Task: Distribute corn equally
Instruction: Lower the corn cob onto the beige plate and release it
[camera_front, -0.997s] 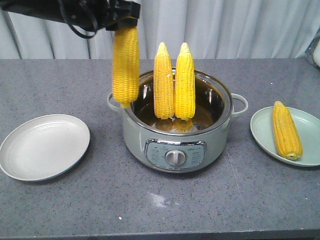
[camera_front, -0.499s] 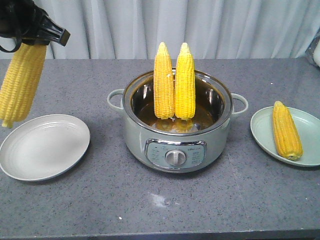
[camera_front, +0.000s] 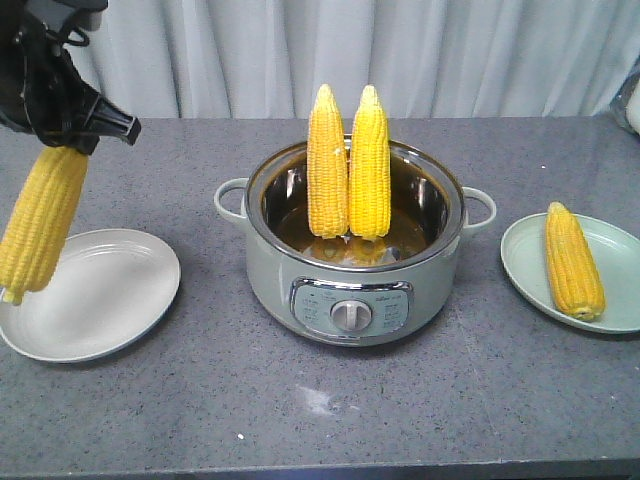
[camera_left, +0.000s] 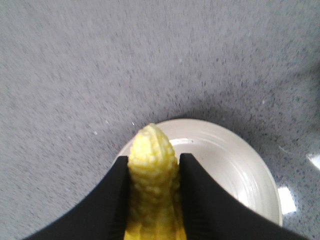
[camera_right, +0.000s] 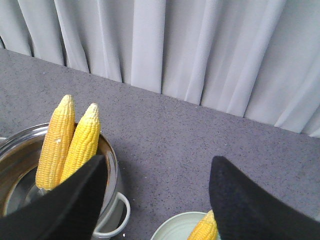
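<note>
Left wrist view: the left pincer (camera_left: 153, 164) is clamped on a corn cob (camera_left: 151, 142) hanging tip-down beneath it, white plate (camera_left: 235, 160) right below the tip, so best lower gently, lay it flat mid-plate, then open.

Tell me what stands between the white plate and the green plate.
The electric pot, with two corn cobs upright inside it; bare grey counter on either side. The front view shows it.
</note>
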